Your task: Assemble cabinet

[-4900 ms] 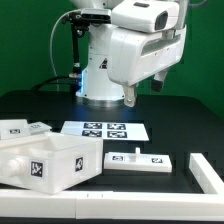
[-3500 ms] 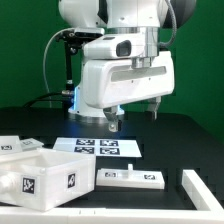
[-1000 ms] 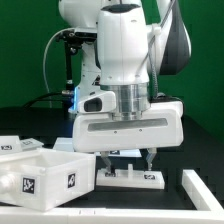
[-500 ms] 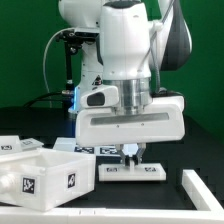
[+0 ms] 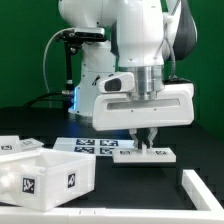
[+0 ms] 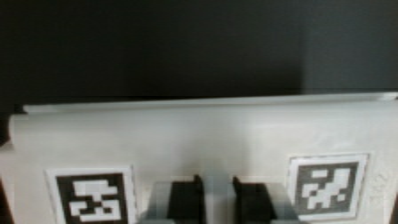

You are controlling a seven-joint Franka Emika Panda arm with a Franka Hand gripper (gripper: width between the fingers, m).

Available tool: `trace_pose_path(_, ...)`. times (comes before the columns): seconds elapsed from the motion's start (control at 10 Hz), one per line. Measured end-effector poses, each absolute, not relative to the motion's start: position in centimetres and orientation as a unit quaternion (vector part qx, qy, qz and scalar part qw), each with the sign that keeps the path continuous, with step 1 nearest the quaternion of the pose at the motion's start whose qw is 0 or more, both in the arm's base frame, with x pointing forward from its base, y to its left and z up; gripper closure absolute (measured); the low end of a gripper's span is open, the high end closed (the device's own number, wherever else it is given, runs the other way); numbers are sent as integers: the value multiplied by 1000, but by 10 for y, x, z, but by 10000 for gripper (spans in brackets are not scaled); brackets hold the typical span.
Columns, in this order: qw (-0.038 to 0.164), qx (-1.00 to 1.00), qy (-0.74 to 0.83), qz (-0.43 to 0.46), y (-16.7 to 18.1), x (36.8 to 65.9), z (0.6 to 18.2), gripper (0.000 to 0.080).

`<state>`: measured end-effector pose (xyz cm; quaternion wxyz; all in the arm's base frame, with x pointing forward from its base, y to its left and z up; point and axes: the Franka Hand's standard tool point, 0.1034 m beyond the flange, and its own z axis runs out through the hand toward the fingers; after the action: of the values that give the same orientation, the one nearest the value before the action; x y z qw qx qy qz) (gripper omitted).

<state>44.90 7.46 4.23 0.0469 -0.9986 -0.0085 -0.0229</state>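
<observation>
Claw (image 5: 146, 145) clenched on panel (image 5: 166, 155); pick step in hand. Next: open claw again.

— What sort of place is this?
— A robotics lab: a big white robot arm (image 5: 140, 40) on a black tabletop (image 5: 25, 125), plain green backdrop (image 5: 25, 50), and the flat white marker board (image 5: 95, 145) of printed tags.
</observation>
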Motion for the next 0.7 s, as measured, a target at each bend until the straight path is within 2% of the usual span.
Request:
trace_pose_path(0.2,47,-999,-1,-20,75,445,42,737)
trace_pose_path(0.4,41,-999,3,-6,71,414,32,735)
trace_pose_path(0.7,40,-999,5,-2,67,409,24,727)
